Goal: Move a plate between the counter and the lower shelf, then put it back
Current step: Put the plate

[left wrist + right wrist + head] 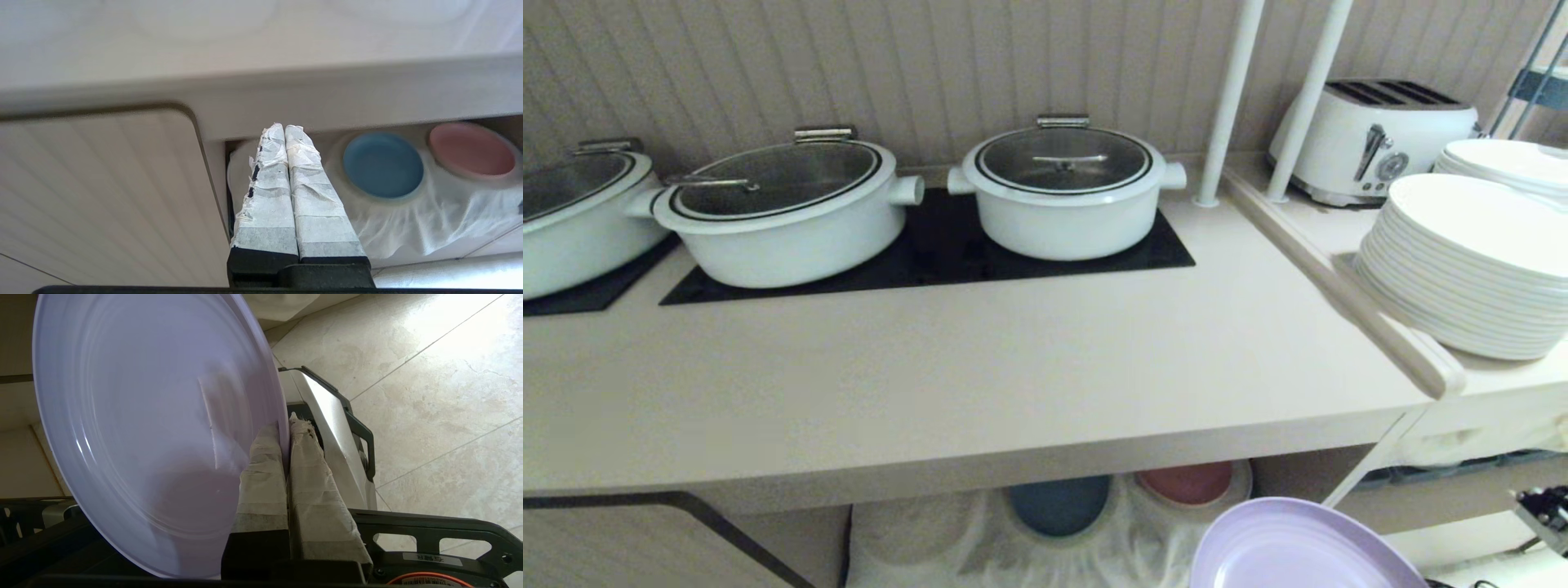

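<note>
Lilac plate (155,428), held low at near right, below the worktop (980,384) edge: right gripper (286,428) jaws clamped on its rim. Probably light, stiff and smooth; an edge grip may slip. Left gripper (284,127): jaws together, empty.

A beige panelled wall (866,65) with vertical grooves stands at the back. 2 white poles (1233,90) rise before it. Sunlight falls on the pale, veined floor tiles (429,388).
</note>
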